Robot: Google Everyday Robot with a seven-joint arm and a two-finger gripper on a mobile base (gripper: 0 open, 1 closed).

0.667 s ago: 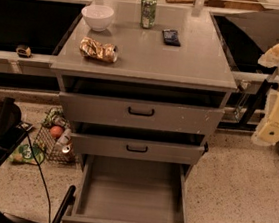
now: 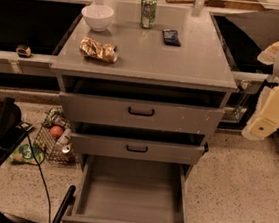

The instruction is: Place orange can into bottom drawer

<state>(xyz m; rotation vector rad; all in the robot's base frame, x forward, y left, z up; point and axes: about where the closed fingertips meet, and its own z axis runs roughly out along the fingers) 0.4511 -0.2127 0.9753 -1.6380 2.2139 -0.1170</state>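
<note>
Camera view shows the grey cabinet (image 2: 185, 63) with its bottom drawer (image 2: 130, 195) pulled out, the gripper (image 2: 265, 124) hanging at the cabinet's right side, open and empty, and the orange can (image 2: 99, 50) lying on the cabinet top near a white bowl (image 2: 97, 16).

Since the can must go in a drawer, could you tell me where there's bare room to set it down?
The bottom drawer floor is bare, wall to wall. The top is free front right, this side of the dark packet. Its left is crowded: bowl, orange can. Gripper in view; arm at right.
</note>
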